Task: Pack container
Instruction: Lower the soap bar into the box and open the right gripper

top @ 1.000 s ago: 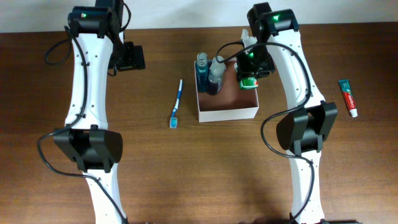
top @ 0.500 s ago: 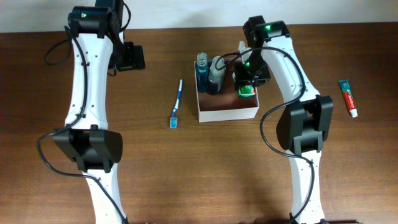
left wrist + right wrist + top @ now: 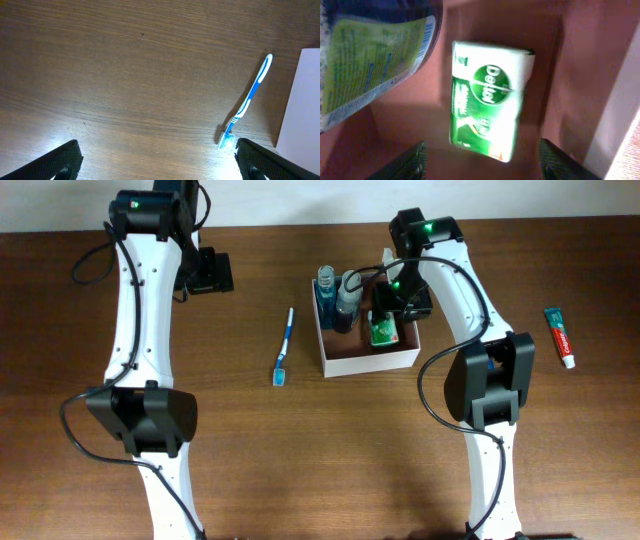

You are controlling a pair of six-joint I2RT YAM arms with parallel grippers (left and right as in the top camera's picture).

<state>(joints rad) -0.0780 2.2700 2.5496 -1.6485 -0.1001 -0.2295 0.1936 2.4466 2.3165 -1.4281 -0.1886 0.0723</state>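
The container [image 3: 345, 363] is a square box with white walls and a pinkish-brown inside, at the table's middle. Blue bottles [image 3: 336, 298] stand in its far left corner. A green Dettol soap packet [image 3: 382, 331] lies on its floor at the right; in the right wrist view the packet [image 3: 487, 100] lies free between the fingers. My right gripper [image 3: 482, 162] is open just above it, inside the box. A blue toothbrush [image 3: 284, 346] lies left of the box and also shows in the left wrist view [image 3: 247, 102]. My left gripper [image 3: 155, 165] is open and empty over bare wood.
A toothpaste tube [image 3: 561, 336] lies at the far right of the table. A bottle with a yellow-green label [image 3: 370, 55] fills the upper left of the right wrist view. The box's white wall [image 3: 302, 105] is at the right edge of the left wrist view.
The right gripper carried the green packet from the box's right rim down into the box and let go of it; the packet now lies on the floor. The left arm has not moved.
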